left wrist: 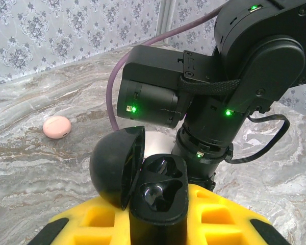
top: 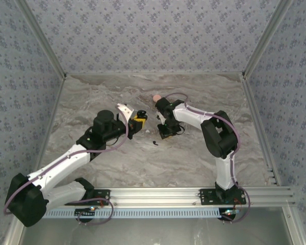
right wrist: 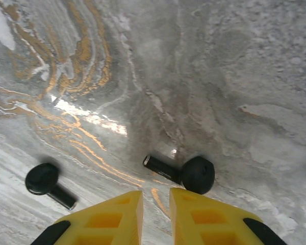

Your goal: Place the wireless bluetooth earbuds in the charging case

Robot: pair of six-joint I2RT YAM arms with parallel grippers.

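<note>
Case, glossy black, lid open, sockets empty, clamped in left pincer; right pincer slightly apart.

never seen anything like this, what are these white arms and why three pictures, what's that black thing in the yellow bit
Two robot arms are bolted to a marble table. The wide picture looks down from above; the other two come from cameras on each wrist, looking past yellow fingers. The left claw is shut on an open black charging case, its round lid flipped up and both sockets empty. A pink disc lies on the table behind it. The right claw, fingers slightly apart and empty, hovers above two small black earbuds lying on the marble.
</note>
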